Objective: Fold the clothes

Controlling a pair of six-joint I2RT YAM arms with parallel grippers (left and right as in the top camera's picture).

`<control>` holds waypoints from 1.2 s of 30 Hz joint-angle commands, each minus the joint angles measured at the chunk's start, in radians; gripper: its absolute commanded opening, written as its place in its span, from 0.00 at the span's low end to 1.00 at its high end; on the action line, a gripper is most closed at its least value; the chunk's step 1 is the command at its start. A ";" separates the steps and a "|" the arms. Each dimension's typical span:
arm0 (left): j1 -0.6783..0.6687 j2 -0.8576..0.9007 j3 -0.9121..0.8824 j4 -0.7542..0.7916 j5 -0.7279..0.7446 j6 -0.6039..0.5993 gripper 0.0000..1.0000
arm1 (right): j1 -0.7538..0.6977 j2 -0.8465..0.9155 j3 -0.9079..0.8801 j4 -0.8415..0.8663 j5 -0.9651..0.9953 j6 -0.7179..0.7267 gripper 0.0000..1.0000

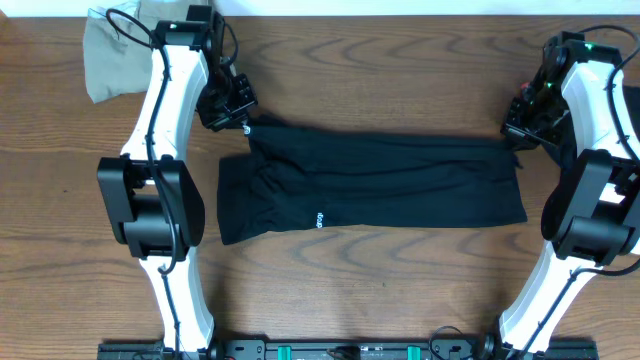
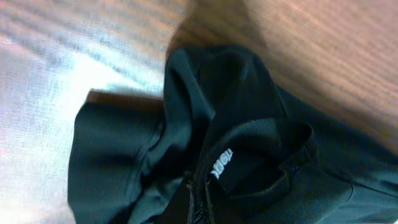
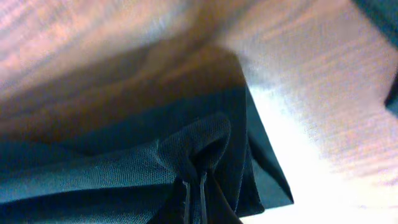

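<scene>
The jaws of the right gripper are pinched almost together on a bunched ridge at the far right corner of the black garment. Those of the left gripper look closed the same way on the far left corner, by the neck label, though dark fabric partly hides them. Gripping both far corners would let the 2 arms carry that edge together. The garment lies as 1 long strip mid-table. No container is in view; a grey cloth lies well apart.
</scene>
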State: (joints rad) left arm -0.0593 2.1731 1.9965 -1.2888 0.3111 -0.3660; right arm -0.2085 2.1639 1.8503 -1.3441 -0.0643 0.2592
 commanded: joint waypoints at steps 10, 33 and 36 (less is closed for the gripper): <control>0.006 -0.004 -0.023 -0.102 -0.009 0.037 0.07 | -0.009 -0.032 0.019 -0.076 0.005 -0.001 0.01; -0.025 -0.004 -0.180 -0.082 -0.081 0.059 0.34 | -0.008 -0.032 0.019 -0.196 0.150 0.047 0.48; -0.024 -0.004 -0.180 -0.088 -0.092 0.059 0.62 | -0.007 -0.032 0.019 -0.203 0.166 0.048 0.53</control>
State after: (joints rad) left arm -0.0875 2.1731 1.8160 -1.3685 0.2569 -0.3115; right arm -0.2092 2.1635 1.8507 -1.5448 0.0715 0.3031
